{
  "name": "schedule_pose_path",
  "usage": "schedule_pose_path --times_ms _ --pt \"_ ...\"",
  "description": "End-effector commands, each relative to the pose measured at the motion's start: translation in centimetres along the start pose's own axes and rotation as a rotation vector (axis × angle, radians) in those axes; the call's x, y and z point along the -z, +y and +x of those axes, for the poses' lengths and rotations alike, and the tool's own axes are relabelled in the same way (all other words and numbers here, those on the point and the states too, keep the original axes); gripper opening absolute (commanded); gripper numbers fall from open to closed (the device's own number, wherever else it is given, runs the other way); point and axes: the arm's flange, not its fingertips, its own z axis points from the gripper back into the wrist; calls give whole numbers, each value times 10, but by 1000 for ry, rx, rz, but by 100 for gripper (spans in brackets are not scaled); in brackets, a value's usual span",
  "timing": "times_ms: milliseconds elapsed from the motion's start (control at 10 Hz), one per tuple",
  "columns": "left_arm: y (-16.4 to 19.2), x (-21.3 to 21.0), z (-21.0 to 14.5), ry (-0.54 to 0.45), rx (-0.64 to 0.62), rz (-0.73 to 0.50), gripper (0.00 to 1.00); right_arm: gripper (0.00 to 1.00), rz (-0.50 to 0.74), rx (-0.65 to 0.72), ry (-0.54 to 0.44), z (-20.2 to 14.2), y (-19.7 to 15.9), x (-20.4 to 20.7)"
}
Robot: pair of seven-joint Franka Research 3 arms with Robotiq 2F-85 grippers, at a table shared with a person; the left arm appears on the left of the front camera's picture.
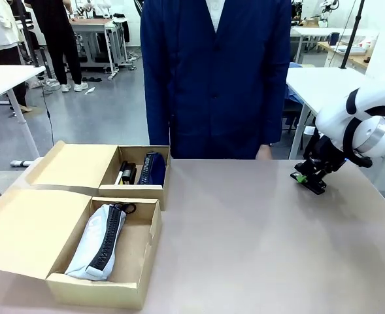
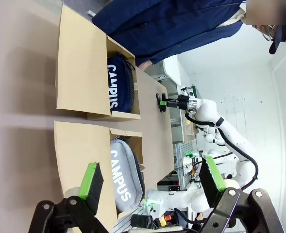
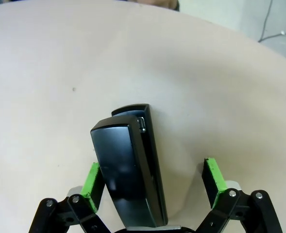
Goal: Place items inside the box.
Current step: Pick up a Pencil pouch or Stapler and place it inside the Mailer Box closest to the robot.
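I count two cardboard boxes: near box (image 1: 94, 294), far box (image 1: 133, 191). Two zip pouches: light grey pouch (image 1: 86, 256), navy "CAMPUS" pouch (image 1: 156, 169). One black stapler (image 3: 130, 170). One small black item (image 1: 127, 173), kind unclear. Three people (image 1: 212, 78). Two grippers of mine: left gripper (image 2: 151, 177), right gripper (image 3: 152, 178).

Grey pouch (image 1: 87, 256), navy pouch (image 1: 155, 169) boxed, black stapler (image 3: 129, 170) flat

A glossy black stapler (image 3: 128, 170) on a matt beige table (image 1: 257, 242). Bright green pads (image 3: 213, 177) tip the black right gripper (image 3: 152, 177) on its white arm (image 1: 349, 121). The brown cardboard boxes (image 1: 97, 292) hold a light grey pouch (image 1: 87, 255) with a black zip and a navy pouch (image 2: 117, 85), both lettered "CAMPUS" in white. The jacket of the person at the table is dark blue.
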Motion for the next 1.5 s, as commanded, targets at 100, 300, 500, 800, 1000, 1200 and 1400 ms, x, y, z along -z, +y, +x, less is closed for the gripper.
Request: schedule_pose_path --times_ms 100,300,500,800,1000,1200,1400 --pt "-2 -1 -1 -6 21 -17 100 43 -40 39 22 3 8 -1" --pt "-2 -1 -1 -6 21 -17 100 0 -43 45 16 2 7 -2" --pt "-2 -1 -1 -6 21 -17 100 0 -45 40 23 2 7 -2" --pt "-2 -1 -1 -6 21 -17 100 0 -42 41 44 0 6 -3" --pt "-2 -1 -1 -6 21 -17 100 0 -46 48 52 -1 8 -4" --pt "-2 -1 -1 -6 21 -17 100 0 -3 99 17 -6 20 -30" --pt "-2 -1 -1 -6 21 -17 100 0 25 271 -60 -35 65 -115"
